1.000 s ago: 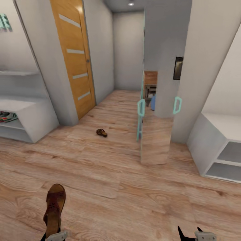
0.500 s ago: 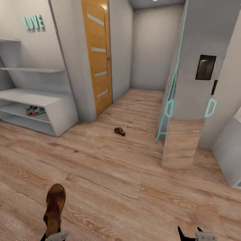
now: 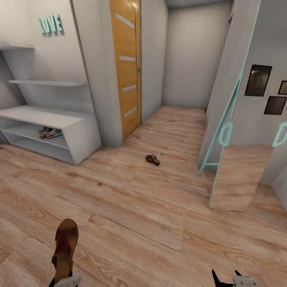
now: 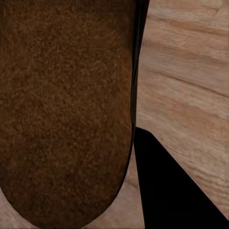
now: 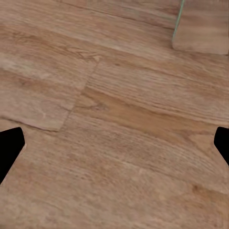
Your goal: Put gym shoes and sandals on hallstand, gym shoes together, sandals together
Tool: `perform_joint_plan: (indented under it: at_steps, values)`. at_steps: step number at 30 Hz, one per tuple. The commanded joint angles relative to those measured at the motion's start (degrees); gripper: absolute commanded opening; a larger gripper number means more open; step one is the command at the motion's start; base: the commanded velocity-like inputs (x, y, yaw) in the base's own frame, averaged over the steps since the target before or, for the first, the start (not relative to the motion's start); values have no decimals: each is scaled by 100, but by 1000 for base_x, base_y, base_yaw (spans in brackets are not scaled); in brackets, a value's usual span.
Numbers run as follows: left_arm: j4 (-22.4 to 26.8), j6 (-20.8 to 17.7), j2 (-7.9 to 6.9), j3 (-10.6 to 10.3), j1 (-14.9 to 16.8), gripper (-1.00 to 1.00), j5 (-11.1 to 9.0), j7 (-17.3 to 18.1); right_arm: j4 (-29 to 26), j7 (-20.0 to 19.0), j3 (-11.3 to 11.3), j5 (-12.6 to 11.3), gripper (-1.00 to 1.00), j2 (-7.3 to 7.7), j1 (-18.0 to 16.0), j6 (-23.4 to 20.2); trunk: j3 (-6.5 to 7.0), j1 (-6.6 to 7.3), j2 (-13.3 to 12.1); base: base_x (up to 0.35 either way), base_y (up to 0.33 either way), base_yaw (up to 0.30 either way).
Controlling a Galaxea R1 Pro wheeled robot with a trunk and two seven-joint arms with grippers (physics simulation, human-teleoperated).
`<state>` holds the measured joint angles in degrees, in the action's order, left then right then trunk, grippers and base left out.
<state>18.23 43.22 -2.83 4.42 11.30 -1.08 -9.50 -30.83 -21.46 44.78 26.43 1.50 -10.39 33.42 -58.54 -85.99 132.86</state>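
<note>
Held sandal (image 3: 65, 249): clamped in left gripper (image 3: 61, 281), sticking forward over the floor (image 3: 139, 223), well short of the rack; brown sole (image 4: 67, 109) up close in the left wrist view, one dark finger (image 4: 167, 186) beside it.
Second sandal (image 3: 152, 160): flat on the floor, right of the rack's near corner, in front of the door (image 3: 126, 67).
Gym shoes (image 3: 50, 132): side by side on the rack's upper low shelf, near its right end.
Rack (image 3: 75, 135): pale grey, against the left wall; bench top bare, wall shelves (image 3: 48, 83) above, "LOVE" letters (image 3: 50, 25) higher still.
Right gripper (image 3: 225, 279): spread wide, nothing between the finger tips (image 5: 10, 145); bare planks beneath.
In the way: nothing lying on the planks between held sandal and rack.
Right of the rack: wall pier (image 3: 99, 79), then the door, then corridor end.
Far from the rack: teal-framed glass panel (image 3: 229, 135) with handles, dark pictures (image 3: 258, 80) on the wall.
</note>
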Motion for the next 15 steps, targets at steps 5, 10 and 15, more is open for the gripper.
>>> perform_joint_plan:
  at_steps: [5, 10, 15]
  values:
    - [-4, 11, 0, -2, 4, -100, 11, -17, -9, -51, 48, 28, 100, -1, -7, 17, -5, -1, 2, 242, 249, 0]
    - [-4, 11, 1, -2, 4, -100, 11, -17, -11, -51, 48, 28, 100, -1, -7, 16, -5, -1, 2, 242, 249, 0]
    - [-4, 11, 2, -2, 4, -100, 11, -15, -11, -50, 48, 27, 100, -1, -7, 17, -5, -1, 2, 260, 234, 0]
